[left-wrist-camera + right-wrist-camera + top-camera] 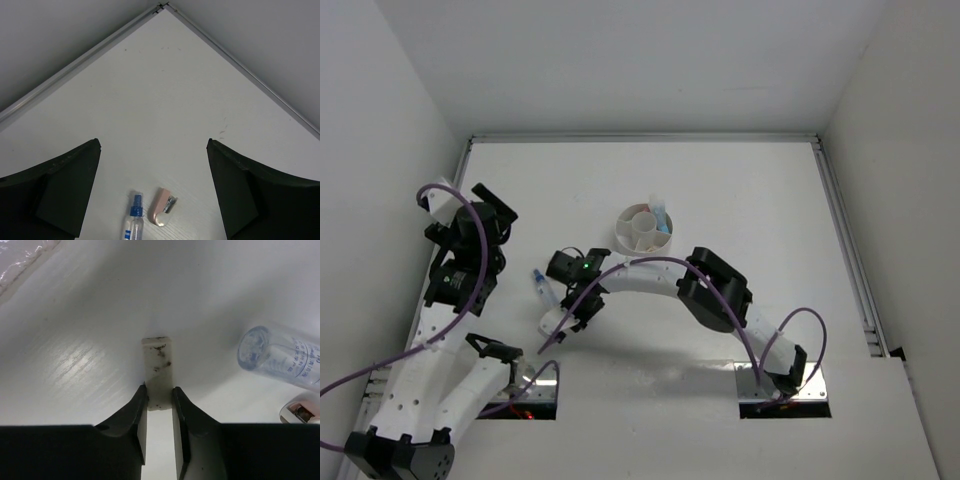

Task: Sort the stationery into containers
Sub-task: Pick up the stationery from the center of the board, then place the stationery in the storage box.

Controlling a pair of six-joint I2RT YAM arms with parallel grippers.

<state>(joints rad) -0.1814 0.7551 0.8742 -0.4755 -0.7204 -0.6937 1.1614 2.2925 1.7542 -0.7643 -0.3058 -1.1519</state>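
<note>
My right gripper (pixel 160 388) is shut on a small off-white eraser block (pixel 157 360) with dark specks, held low at the table surface; in the top view the gripper (pixel 558 318) is left of centre. A clear blue-capped spray tube (pixel 280 360) lies just to its right and also shows in the top view (pixel 542 285) and the left wrist view (pixel 132 225). A small pink stapler-like item (pixel 162 207) lies beside the tube. The white divided bowl (pixel 623 222) holds a blue-capped item (pixel 661 215). My left gripper (pixel 154 145) is open and empty, above and behind the tube.
The raised table rim (pixel 100 50) meets in a corner at the far side of the left wrist view. A clear plastic edge (pixel 20 260) lies at the top left of the right wrist view. The right arm's elbow (pixel 720 290) reaches across the table's middle.
</note>
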